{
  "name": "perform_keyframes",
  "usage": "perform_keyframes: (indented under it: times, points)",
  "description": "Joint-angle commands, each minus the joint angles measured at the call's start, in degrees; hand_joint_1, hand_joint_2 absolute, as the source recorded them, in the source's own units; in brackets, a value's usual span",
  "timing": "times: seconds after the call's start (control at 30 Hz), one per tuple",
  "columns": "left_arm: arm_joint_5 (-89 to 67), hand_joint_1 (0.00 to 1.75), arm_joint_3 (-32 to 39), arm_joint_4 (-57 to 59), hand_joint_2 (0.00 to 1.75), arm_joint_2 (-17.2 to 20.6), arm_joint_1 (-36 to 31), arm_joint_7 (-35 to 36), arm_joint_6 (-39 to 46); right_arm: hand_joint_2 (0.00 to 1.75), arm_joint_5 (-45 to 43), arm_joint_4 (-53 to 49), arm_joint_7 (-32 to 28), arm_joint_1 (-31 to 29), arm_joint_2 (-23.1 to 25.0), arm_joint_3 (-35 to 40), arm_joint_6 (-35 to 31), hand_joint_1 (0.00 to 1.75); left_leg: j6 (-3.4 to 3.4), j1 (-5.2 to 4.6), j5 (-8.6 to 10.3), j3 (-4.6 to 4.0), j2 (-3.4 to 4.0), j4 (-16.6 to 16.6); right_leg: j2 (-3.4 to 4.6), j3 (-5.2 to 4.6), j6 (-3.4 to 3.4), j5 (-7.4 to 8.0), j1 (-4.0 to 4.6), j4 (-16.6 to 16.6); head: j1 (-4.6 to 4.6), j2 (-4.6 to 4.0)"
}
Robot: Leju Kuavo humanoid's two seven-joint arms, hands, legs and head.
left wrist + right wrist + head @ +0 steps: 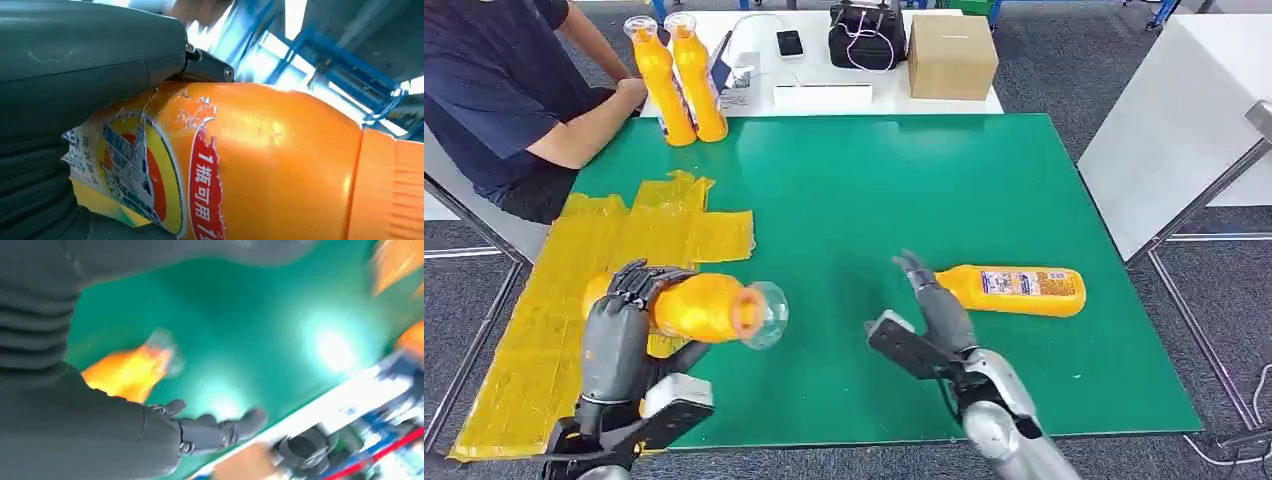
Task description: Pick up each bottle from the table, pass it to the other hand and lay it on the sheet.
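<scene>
My left hand [629, 300] grips an orange bottle [709, 307] lying sideways, held above the inner edge of the yellow sheet [544, 330], its clear cap pointing toward the table's middle. The left wrist view shows that bottle [260, 165] close up, with its torn label, under my left hand [90, 55]. My right hand [929, 300] is open with its fingers spread, just left of a second orange bottle [1014, 289] that lies on the green table [904, 190]. In the blurred right wrist view my right hand [210, 432] holds nothing and the second bottle shows beyond it.
Two more orange bottles [679, 80] stand upright at the table's far left corner, beside a seated person's arm [589, 125]. Behind the green table, a white table holds a cardboard box [951, 55], a black bag [866, 38] and a phone [790, 43]. Another white table [1174, 120] stands to the right.
</scene>
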Motion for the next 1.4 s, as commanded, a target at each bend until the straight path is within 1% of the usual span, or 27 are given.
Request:
perform_keyframes:
  times: [0.03, 0.07, 0.1, 0.13, 0.2, 0.37, 0.43, 0.5, 0.53, 0.57, 0.67, 0.7, 0.77, 0.87, 0.9, 0.97, 1.03, 1.07, 1.13, 1.17, 1.27, 1.3, 1.4]
  points:
    - [-17.45, 1.75, 3.7, 18.01, 1.75, 8.64, -1.91, 11.65, -8.81, 1.75, 4.55, -1.9, 0.73, -0.26, -4.84, -14.44, 1.99, 0.0, -0.06, -0.08, 0.03, 0.32, 0.09, -0.18, 0.02, 0.25, -0.04, 0.0, -0.06, -0.11, -0.04, 0.0]
    - [-18.42, 1.75, 3.13, 20.46, 1.75, 9.53, -2.46, 12.46, -9.75, 1.75, 4.93, -1.17, 0.63, -0.91, -4.94, -15.09, 2.26, 0.0, -0.09, -0.07, 0.03, 0.37, 0.13, -0.19, 0.0, 0.3, -0.06, 0.0, -0.04, -0.12, -0.04, 0.0]
    - [-19.6, 1.75, 2.29, 23.6, 1.75, 10.49, -3.16, 13.68, -10.98, 1.75, 6.23, 0.28, 0.66, -2.35, -5.38, -15.04, 2.97, 0.0, -0.05, -0.13, 0.08, 0.33, 0.0, -0.19, -0.12, 0.26, -0.03, 0.0, -0.11, -0.1, -0.07, 0.0]
    - [-20.17, 1.75, 1.55, 25.82, 1.75, 11.09, -3.79, 14.46, -12.25, 1.75, 8.69, 1.5, 1.28, -3.56, -5.7, -14.73, 2.81, 0.0, -0.06, -0.08, 0.07, 0.35, 0.0, -0.16, -0.12, 0.3, -0.04, 0.0, -0.06, -0.11, -0.04, 0.0]
    - [-19.95, 1.75, 0.56, 28.99, 1.75, 11.59, -4.66, 14.77, -12.68, 1.75, 10.33, 3.74, 1.88, -5.37, -6.23, -14.6, 3.32, 0.0, -0.05, -0.07, 0.05, 0.33, 0.18, -0.14, 0.07, 0.25, -0.03, 0.05, -0.06, -0.1, -0.04, 0.0]
    - [-19.45, 1.75, 0.05, 28.65, 1.75, 11.66, -4.82, 15.24, -13.56, 1.75, 10.95, 4.56, 2.09, -5.78, -6.34, -14.4, 3.46, 0.0, -0.06, -0.02, 0.04, 0.34, 0.26, -0.11, 0.05, 0.27, -0.13, 0.1, 0.0, -0.1, -0.02, 0.0]
    - [-17.97, 1.75, -1.06, 29.53, 1.75, 11.86, -6.2, 15.65, -17.44, 1.75, 11.91, 6.33, 4.27, -7.72, -7.41, -13.83, 5.5, 0.0, -0.04, 0.0, 0.03, 0.31, 0.2, -0.05, 0.01, 0.26, -0.14, 0.07, 0.02, -0.06, -0.02, 0.0]
    - [-13.12, 1.75, -1.78, 31.72, 1.75, 11.8, -7.78, 13.83, -19.69, 1.75, 12.13, 9.91, 4.72, -9.68, -8.51, -13.78, 6.48, 0.0, -0.03, -0.03, 0.06, 0.2, 0.18, -0.01, 0.03, 0.17, -0.12, 0.1, -0.01, -0.01, -0.02, 0.0]
    - [-12.03, 1.69, -2.17, 32.01, 1.75, 11.44, -8.83, 13.79, -20.22, 1.75, 12.06, 10.88, 4.77, -10.73, -8.47, -13.66, 6.86, 0.0, -0.03, -0.02, 0.05, 0.23, 0.18, -0.02, 0.03, 0.22, -0.13, 0.1, 0.0, -0.03, -0.02, 0.0]
    - [-11.02, 0.0, -1.88, 32.31, 1.75, 10.95, -9.01, 14.21, -20.41, 1.75, 12.31, 11.89, 5.56, -10.86, -8.96, -13.76, 7.44, 0.0, -0.02, -0.06, 0.08, 0.22, 0.21, -0.06, 0.07, 0.18, -0.12, 0.14, -0.04, -0.05, -0.07, 0.0]
    - [-6.66, 0.0, -0.74, 32.57, 1.75, 10.27, -9.13, 13.57, -20.03, 1.75, 12.42, 14.74, 4.5, -10.33, -10.26, -14.1, 7.64, 0.0, -0.04, -0.04, 0.11, 0.33, 0.13, -0.08, 0.0, 0.37, -0.13, 0.16, -0.01, -0.12, -0.02, 0.0]
    - [-3.75, 0.0, 0.17, 32.27, 1.75, 9.89, -8.88, 12.52, -19.53, 1.75, 12.49, 15.92, 3.93, -9.94, -10.78, -14.31, 7.78, 0.0, 0.01, -0.07, 0.13, 0.29, 0.1, -0.09, 0.0, 0.29, -0.11, 0.16, -0.05, -0.11, -0.04, 0.0]
    - [-3.34, 0.0, -0.4, 30.86, 1.75, 9.69, -9.78, 13.24, -20.79, 1.75, 12.57, 15.78, 4.0, -10.74, -10.35, -14.05, 8.19, 0.0, 0.02, -0.03, 0.15, 0.35, 0.06, -0.1, -0.03, 0.39, -0.11, 0.17, 0.0, -0.15, -0.02, 0.0]
    - [-2.47, 0.0, -0.58, 29.58, 1.75, 9.61, -9.85, 13.96, -22.04, 1.75, 12.66, 15.17, 5.28, -11.14, -10.17, -13.56, 9.75, 0.0, 0.07, -0.08, 0.18, 0.19, 0.03, -0.03, 0.03, 0.19, -0.04, 0.21, -0.05, -0.02, -0.04, 0.0]
    - [-0.31, 0.0, -0.23, 29.79, 1.75, 9.99, -9.54, 12.83, -21.24, 1.75, 12.32, 16.24, 5.42, -10.72, -11.09, -13.45, 10.71, 0.0, 0.01, -0.04, 0.14, 0.29, 0.16, -0.02, 0.11, 0.29, -0.08, 0.21, -0.01, -0.04, -0.04, 0.0]
    - [3.6, 0.0, 0.8, 28.74, 1.75, 9.67, -9.54, 11.27, -20.36, 1.75, 12.69, 18.15, 5.05, -10.76, -12.3, -12.86, 11.35, 0.0, 0.03, -0.06, 0.19, 0.26, 0.04, -0.04, 0.04, 0.27, -0.04, 0.2, -0.03, -0.05, -0.07, 0.0]
    - [9.84, 0.0, 2.74, 26.24, 1.75, 8.97, -8.22, 9.64, -19.97, 1.75, 12.89, 20.87, 4.51, -9.82, -14.18, -13.07, 11.14, 0.0, 0.02, -0.03, 0.16, 0.37, 0.01, -0.05, -0.01, 0.4, -0.04, 0.17, 0.0, -0.1, -0.04, 0.0]
    - [11.76, 0.0, 3.35, 24.87, 1.75, 8.87, -7.57, 8.82, -18.99, 1.75, 12.87, 22.08, 3.86, -9.44, -14.91, -13.28, 11.16, 0.0, 0.05, -0.03, 0.19, 0.28, -0.06, -0.03, -0.07, 0.32, -0.02, 0.18, -0.01, -0.08, -0.07, 0.0]
    - [17.38, 0.0, 5.34, 20.5, 1.75, 7.19, -6.06, 7.29, -17.87, 1.75, 13.35, 23.25, 2.88, -8.2, -16.0, -14.0, 11.04, 0.0, 0.05, -0.01, 0.14, 0.32, -0.1, -0.01, -0.11, 0.42, -0.01, 0.15, 0.01, -0.11, -0.04, 0.0]
    - [19.02, 0.0, 5.88, 18.44, 1.75, 6.56, -5.58, 6.99, -17.46, 1.75, 13.78, 23.53, 2.7, -7.83, -16.36, -14.07, 11.09, 0.0, 0.07, -0.02, 0.17, 0.21, -0.11, 0.0, -0.11, 0.3, 0.0, 0.18, 0.0, -0.08, -0.04, 0.0]
    - [27.2, 0.0, 7.6, 12.64, 1.75, 4.11, -4.31, 5.86, -17.97, 1.75, 15.25, 25.04, 2.12, -7.6, -16.35, -14.39, 11.09, 0.0, 0.05, 0.0, 0.08, 0.24, -0.04, 0.05, -0.08, 0.35, -0.01, 0.12, 0.02, -0.08, -0.04, 0.0]
    - [29.21, 0.0, 7.78, 11.14, 1.75, 3.75, -3.83, 5.55, -18.24, 1.75, 15.9, 25.49, 2.05, -7.81, -16.16, -14.27, 10.94, 0.0, 0.05, -0.02, 0.14, 0.08, -0.08, 0.06, -0.1, 0.18, -0.02, 0.15, 0.0, -0.03, -0.02, 0.0]
    - [29.53, 0.0, 7.67, 10.22, 1.75, 3.77, -3.36, 5.54, -18.21, 1.75, 16.21, 25.69, 2.08, -8.22, -15.8, -14.03, 10.88, 0.0, -0.01, -0.05, 0.06, 0.18, 0.07, 0.07, 0.03, 0.26, -0.05, 0.11, -0.01, -0.03, -0.04, 0.0]
